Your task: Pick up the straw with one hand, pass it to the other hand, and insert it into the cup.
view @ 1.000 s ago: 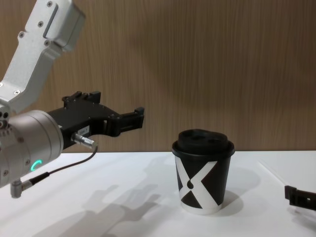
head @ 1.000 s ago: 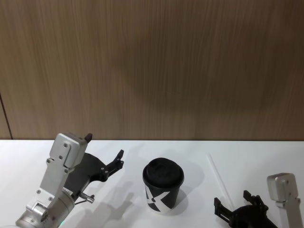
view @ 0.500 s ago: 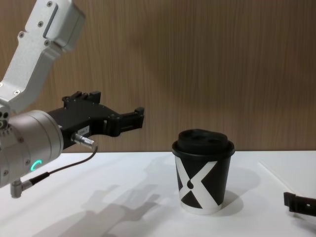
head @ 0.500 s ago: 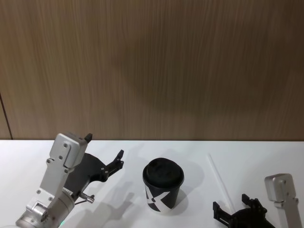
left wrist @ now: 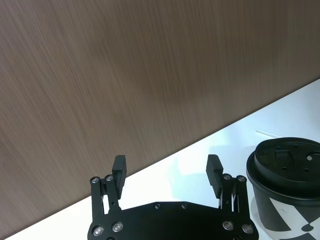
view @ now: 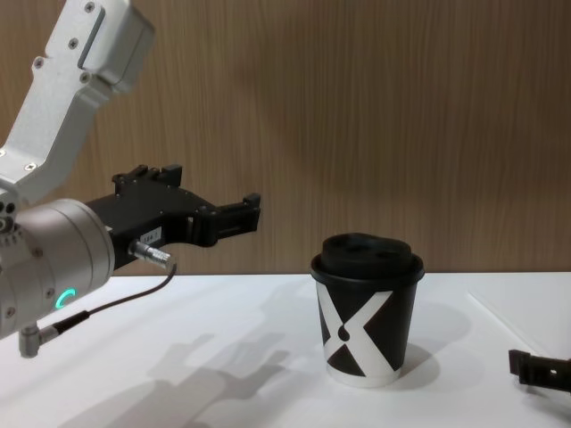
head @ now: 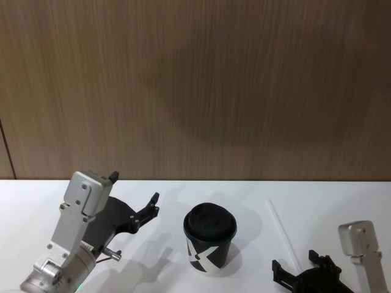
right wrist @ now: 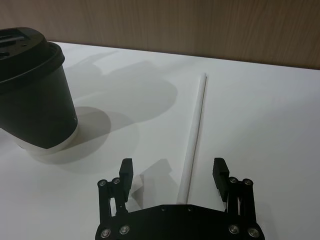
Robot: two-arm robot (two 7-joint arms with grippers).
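Right gripper (right wrist: pixel 172 166), fingers (right wrist: pixel 219 169) spread, has eased down near the straw (right wrist: pixel 196 125), lying ungrasped on the counter (right wrist: pixel 265 105) at the cup's (head: pixel 209 239) 3 o'clock; left gripper (left wrist: pixel 166 164) hovers open at 9 o'clock

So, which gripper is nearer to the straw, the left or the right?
Right. The right gripper sits open at the near end of the straw. The left gripper hangs open on the other side of the cup.

Lab-like test bench (plain), bare white table (head: pixel 183 189), wood-panel wall (head: pixel 195 85)
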